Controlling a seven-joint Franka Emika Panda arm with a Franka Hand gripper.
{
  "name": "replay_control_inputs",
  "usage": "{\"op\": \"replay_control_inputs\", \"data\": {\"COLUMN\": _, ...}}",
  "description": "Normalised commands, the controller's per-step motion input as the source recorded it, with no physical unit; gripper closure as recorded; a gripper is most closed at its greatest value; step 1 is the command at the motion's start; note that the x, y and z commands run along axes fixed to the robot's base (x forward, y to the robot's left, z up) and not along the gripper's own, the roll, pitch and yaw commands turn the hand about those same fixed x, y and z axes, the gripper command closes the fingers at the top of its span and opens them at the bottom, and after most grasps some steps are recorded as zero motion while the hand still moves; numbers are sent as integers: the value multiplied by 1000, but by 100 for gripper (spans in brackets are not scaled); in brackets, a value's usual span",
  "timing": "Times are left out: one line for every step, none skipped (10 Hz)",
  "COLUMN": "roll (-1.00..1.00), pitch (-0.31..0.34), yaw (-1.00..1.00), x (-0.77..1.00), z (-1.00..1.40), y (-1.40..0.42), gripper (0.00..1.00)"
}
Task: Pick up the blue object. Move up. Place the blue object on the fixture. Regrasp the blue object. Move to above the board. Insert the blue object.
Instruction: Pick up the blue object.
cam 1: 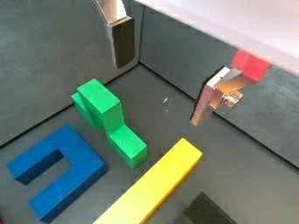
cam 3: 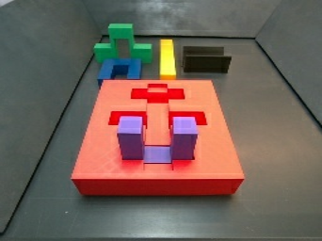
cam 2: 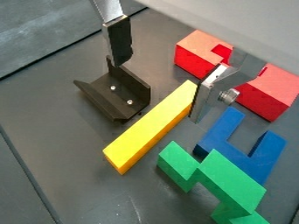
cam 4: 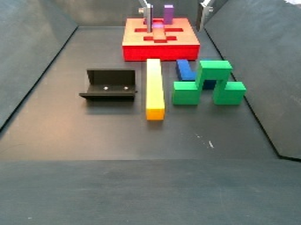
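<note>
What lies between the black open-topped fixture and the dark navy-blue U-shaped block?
The yellow bar lies between fixture and blue block, seen in a side view; gripper hovers above, empty.

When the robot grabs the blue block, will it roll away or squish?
Probably neither. The blue object lies flat on the floor beside the green stepped block, and its square edges suggest no rolling. It looks like rigid plastic. The gripper hangs open above, holding nothing.

claw (cam 2: pixel 158 68) above bar (cam 2: pixel 149 128) (fixture (cam 2: pixel 114 94) beside), blue object (cam 2: pixel 239 142) opposite
</note>
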Motion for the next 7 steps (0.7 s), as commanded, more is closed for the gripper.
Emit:
{"op": "replay_control_inputs", "data": {"roll": -13, "pitch": -3, "yaw": 0, "x": 0, "z": -6, "y": 0, "gripper": 0}}
{"op": "replay_control_inputs", "data": {"roll": 50, "pitch": 24, "yaw": 0, "x": 9, "z": -180, "y": -220, "gripper": 0}}
{"op": "replay_control_inputs", "data": {"roll": 71, "pitch": -80, "yaw": 0, "x": 0, "z": -443, "y": -757, "gripper": 0}}
{"op": "replay_control_inputs", "data": {"roll": 133, "pitch": -57, "yaw": 0, "x": 103, "z": -526, "y": -1000, "gripper": 0}}
{"op": "replay_control_inputs", "data": {"roll": 117, "pitch": -146, "yaw": 0, "x": 0, "z": -577, "y": -1000, "gripper": 0}}
{"op": "replay_control_inputs", "data": {"roll": 39, "pitch": -249, "yaw": 0, "x": -371, "z": -709, "y": -963, "gripper": 0}}
{"op": "replay_control_inputs", "data": {"roll": 0, "pitch": -251, "yaw": 0, "x": -469, "z": -671, "y": -906, "gripper": 0}}
